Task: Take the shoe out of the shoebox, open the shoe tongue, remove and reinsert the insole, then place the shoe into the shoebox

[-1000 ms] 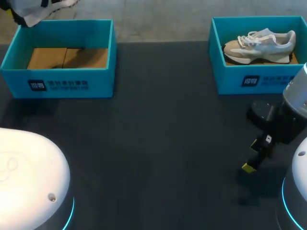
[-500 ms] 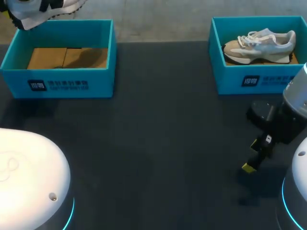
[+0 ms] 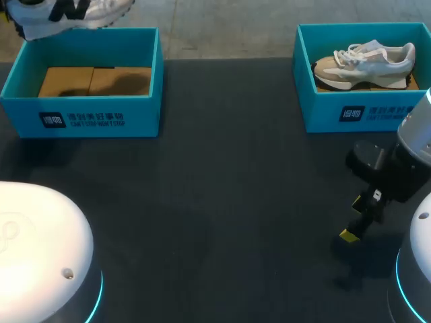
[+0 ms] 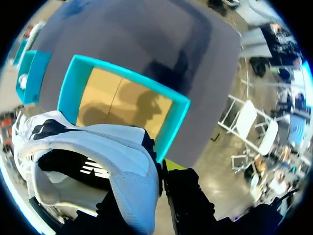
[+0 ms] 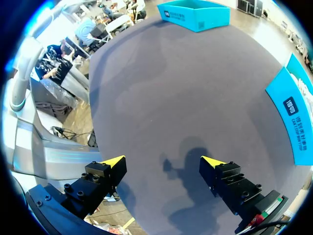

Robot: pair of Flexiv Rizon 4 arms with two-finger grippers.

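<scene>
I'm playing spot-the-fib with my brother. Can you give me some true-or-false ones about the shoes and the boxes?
1. A shoe lies in the left box. False: only its brown cardboard floor shows.
2. The right box has a beige and white shoe in it. True.
3. The right arm's fingers grip a shoe. False: they are open over the bare table.
4. The left arm's fingers hold a white and black shoe up above the left box. True.
5. Both boxes are red. False: they are turquoise blue.
</scene>
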